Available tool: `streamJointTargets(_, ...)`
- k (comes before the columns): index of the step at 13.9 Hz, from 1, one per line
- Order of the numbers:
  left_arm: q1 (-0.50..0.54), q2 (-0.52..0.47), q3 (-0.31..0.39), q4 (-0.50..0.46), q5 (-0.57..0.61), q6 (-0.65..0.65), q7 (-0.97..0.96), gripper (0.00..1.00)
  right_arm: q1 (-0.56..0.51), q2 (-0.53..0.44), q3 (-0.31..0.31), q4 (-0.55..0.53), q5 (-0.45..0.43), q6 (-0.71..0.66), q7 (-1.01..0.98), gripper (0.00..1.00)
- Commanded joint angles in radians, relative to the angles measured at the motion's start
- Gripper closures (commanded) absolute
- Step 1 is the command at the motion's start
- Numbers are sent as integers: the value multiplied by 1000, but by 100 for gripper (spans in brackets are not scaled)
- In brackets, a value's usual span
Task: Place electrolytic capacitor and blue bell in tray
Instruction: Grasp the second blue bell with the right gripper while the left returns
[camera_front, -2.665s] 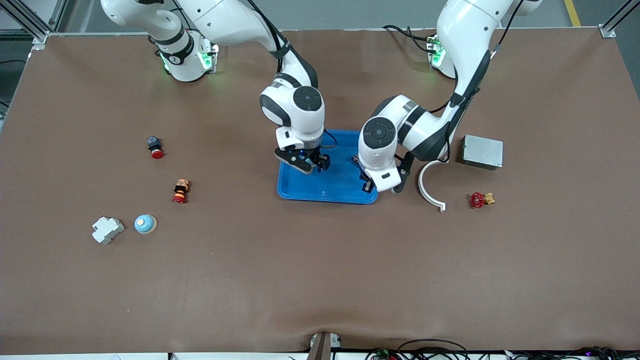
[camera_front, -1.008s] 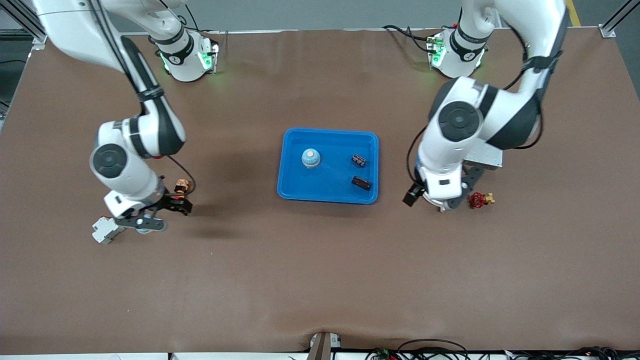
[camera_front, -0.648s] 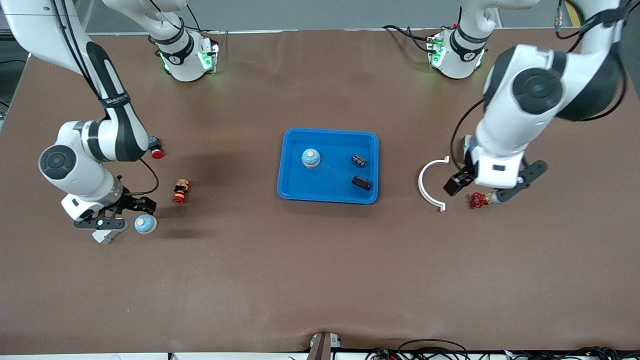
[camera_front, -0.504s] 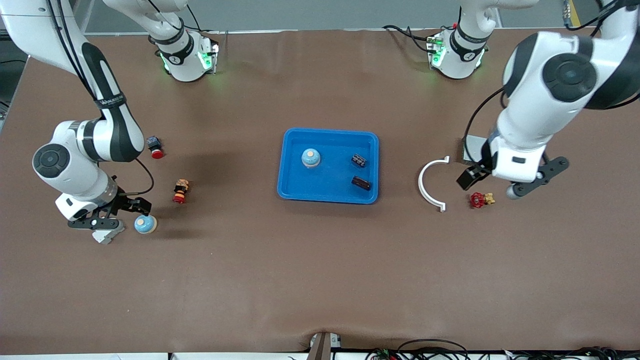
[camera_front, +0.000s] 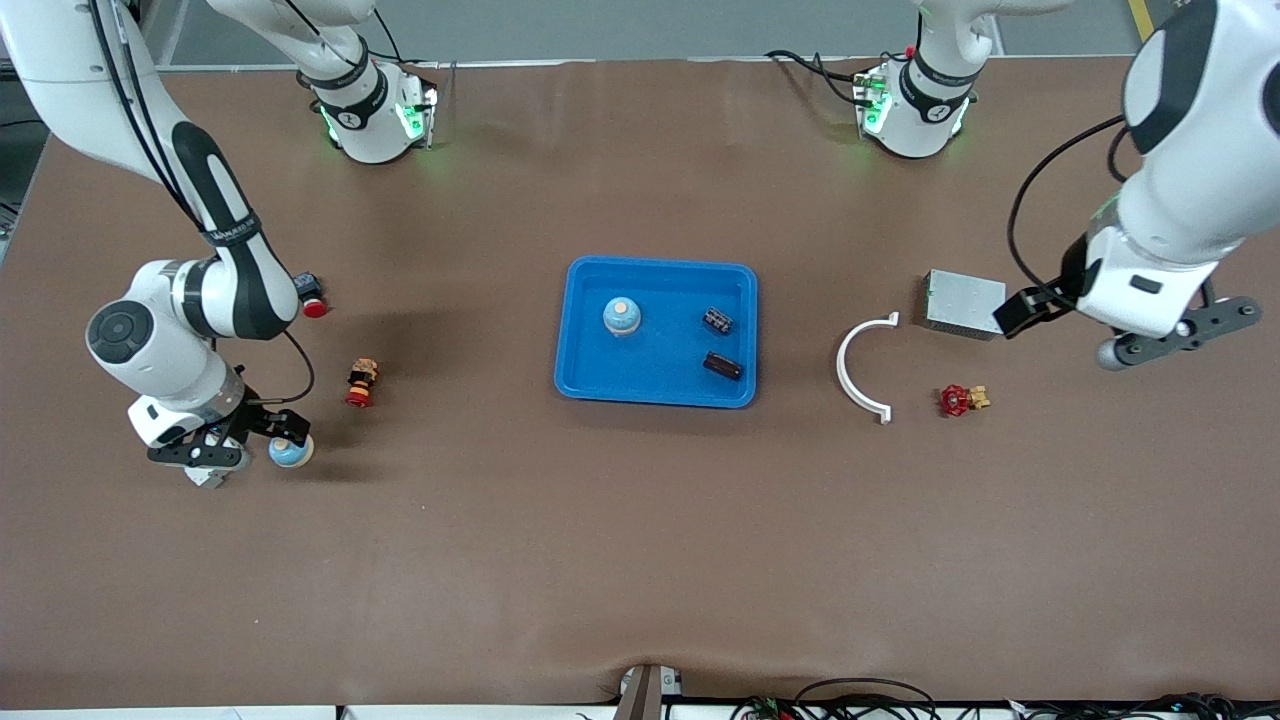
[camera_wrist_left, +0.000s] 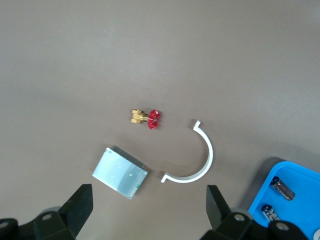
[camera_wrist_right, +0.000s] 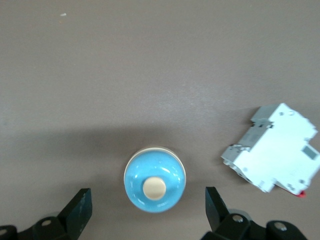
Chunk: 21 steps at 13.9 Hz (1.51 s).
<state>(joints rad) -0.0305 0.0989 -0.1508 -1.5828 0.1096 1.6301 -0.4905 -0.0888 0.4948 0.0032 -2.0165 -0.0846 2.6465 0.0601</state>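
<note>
Right wrist view shows the right end effector (camera_wrist_right: 148, 207), fingers apart, over a second blue bell (camera_wrist_right: 154, 186) beside a breaker (camera_wrist_right: 274, 149); the next move would call for lowering and closing. Tray (camera_front: 590, 380) already holds a bell (camera_front: 621, 316) and capacitors (camera_front: 721, 365). Left end effector (camera_front: 1130, 325), apart, moves high over the worktop.

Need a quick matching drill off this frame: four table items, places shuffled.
Things:
1. blue bell
2. white circuit breaker
3. grey metal box
4. red valve

Places:
A. beside the second bell, under the right gripper
B. in the blue tray
C. nearer the front camera than the box
D. toward the left arm's end, beside the white curved piece

Pairs: 1-B, 2-A, 3-D, 4-C
</note>
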Motion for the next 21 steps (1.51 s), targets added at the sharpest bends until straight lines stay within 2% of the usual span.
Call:
streamJointTargets(1, 7, 10, -3, 104, -13, -91, 50, 0, -22, 51, 23, 42, 41, 23, -14, 0)
streamJointTargets(7, 10, -40, -3, 135, -8, -145, 202, 0, -19, 114, 24, 97, 52, 23, -17, 0)
streamJointTargets(10, -5, -100, 49, 97, -18, -150, 260, 0, -22, 131, 23, 104, 52, 24, -43, 0)
streamJointTargets(13, -31, -159, 57, 61, -18, -159, 268, 0, -22, 137, 23, 102, 51, 24, -51, 0)
streamJointTargets(16, -100, -177, 141, 60, -18, -213, 279, 0, -22, 137, 21, 99, 43, 23, -59, 0)
streamJointTargets(17, -86, -176, 146, 61, -24, -216, 280, 0, -22, 137, 20, 96, 42, 18, -80, 4)
streamJointTargets(18, -63, -176, 146, 61, -53, -216, 286, 0, -22, 137, 20, 96, 42, 13, -101, 34)
streamJointTargets(19, -37, -177, 134, 61, -65, -217, 297, 0, -23, 137, 20, 94, 42, 12, -103, 58)
streamJointTargets(20, -34, -177, 132, 61, -67, -220, 315, 0, -23, 137, 20, 94, 42, 12, -100, 93)
streamJointTargets(21, -29, -176, 134, 63, -67, -220, 344, 0, -22, 136, 21, 93, 42, 10, -92, 100)
